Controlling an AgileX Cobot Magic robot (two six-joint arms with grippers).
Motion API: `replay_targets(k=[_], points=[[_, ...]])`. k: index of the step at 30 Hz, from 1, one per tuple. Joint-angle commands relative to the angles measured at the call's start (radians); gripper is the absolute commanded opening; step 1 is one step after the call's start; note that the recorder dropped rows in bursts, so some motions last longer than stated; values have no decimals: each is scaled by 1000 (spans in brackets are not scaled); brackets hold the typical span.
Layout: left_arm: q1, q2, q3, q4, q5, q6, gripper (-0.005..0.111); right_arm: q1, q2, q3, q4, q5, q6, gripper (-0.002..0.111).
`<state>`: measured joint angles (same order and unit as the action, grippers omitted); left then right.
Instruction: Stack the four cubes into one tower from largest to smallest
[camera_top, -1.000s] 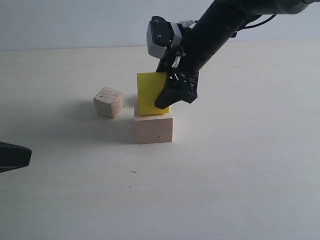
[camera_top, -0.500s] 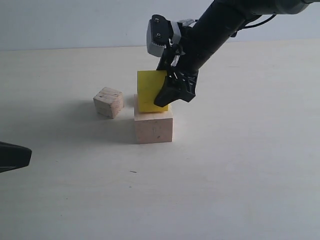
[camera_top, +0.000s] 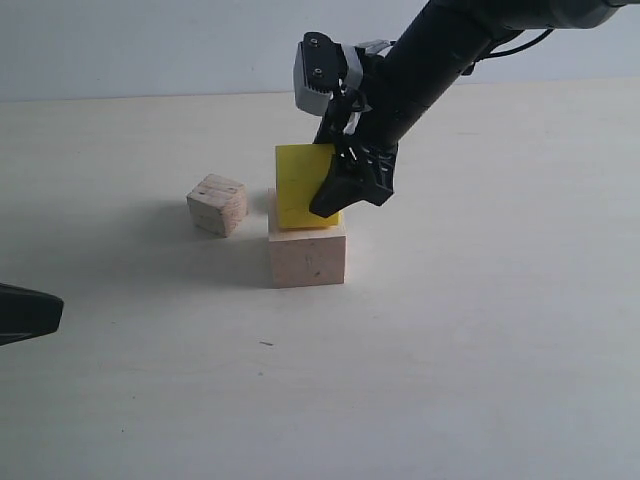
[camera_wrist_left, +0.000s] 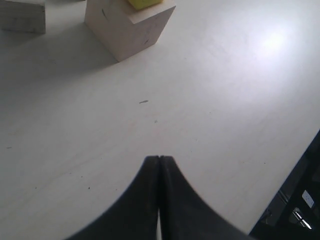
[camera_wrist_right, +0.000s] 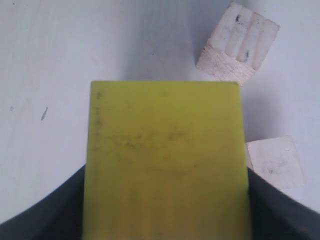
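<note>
The bright yellow cube (camera_top: 298, 185) sits at the top face of the largest pale pinkish cube (camera_top: 307, 257), a little tilted. My right gripper (camera_top: 330, 203) is shut on the yellow cube, its black fingers (camera_wrist_right: 40, 220) on either side of the cube (camera_wrist_right: 165, 155), which fills the right wrist view. One small raw-wood cube (camera_top: 217, 204) stands on the table left of the stack, also seen in the right wrist view (camera_wrist_right: 238, 45). A second small pale cube (camera_wrist_right: 275, 162) shows beside the yellow one, hidden behind the stack in the exterior view. My left gripper (camera_wrist_left: 159, 158) is shut and empty, well above the table.
The pale tabletop (camera_top: 480, 330) stretches bare to the right and in front of the stack. The left gripper's dark tip (camera_top: 28, 312) pokes in at the exterior view's left edge. A dark frame (camera_wrist_left: 300, 200) marks the table edge near the left arm.
The yellow cube in my right gripper has shifted only a hair over the pale cube. The left arm has not moved.
</note>
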<state>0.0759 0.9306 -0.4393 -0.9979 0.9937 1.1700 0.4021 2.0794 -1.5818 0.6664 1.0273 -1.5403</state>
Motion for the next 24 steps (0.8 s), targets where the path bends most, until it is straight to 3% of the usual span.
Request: replay_targets(k=[1,24], points=[[-6,2,-6,-5,2,0,0,-1,-2,-1,7,-12,-2,59],[-6,2,-6,-5,2,0,0,-1,-2,-1,9,-33,0,61]])
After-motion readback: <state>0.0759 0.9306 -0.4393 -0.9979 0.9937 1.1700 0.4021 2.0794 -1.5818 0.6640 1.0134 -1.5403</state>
